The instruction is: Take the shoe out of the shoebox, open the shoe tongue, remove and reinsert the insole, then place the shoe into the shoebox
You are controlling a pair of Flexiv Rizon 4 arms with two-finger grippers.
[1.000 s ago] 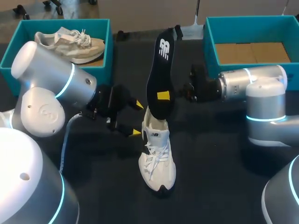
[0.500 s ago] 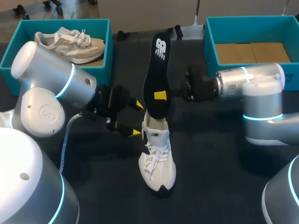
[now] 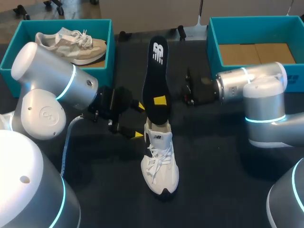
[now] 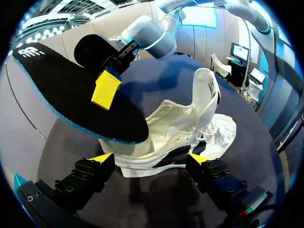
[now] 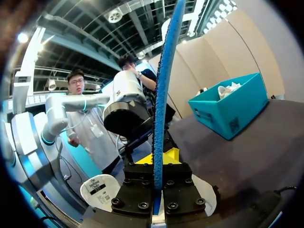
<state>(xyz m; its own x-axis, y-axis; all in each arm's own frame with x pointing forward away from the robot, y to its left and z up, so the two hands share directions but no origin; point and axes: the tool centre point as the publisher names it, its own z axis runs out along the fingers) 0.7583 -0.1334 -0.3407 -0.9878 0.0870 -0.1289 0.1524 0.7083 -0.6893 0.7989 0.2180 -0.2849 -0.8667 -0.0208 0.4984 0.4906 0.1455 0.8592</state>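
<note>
The white shoe (image 3: 160, 156) stands upright on the black table (image 3: 213, 166), toe toward me, and I place everything else from it. Its tongue (image 4: 207, 90) is pulled up and carries a small tag whose print I cannot make out.

The black insole (image 3: 156, 80) is held above the shoe's heel opening, its lower end still outside and its upper end leaning away from the shoe. Near that far end is a white logo mark. The edge of the insole shows blue in the right wrist view.

My right gripper (image 3: 161, 100) comes in from the shoe's right, above the heel. Its fingers are clamped flat on both faces of the insole (image 5: 164, 85).

My left gripper (image 3: 139, 120) sits just left of the heel. Its yellow tips are spread wide with nothing gripped, and the shoe's heel (image 4: 180, 137) lies ahead of them.

Past the heel to the right is a teal shoebox (image 3: 213, 47) showing its cardboard floor. Past the heel to the left, a second teal shoebox (image 3: 108, 61) holds a beige shoe (image 3: 71, 45).
</note>
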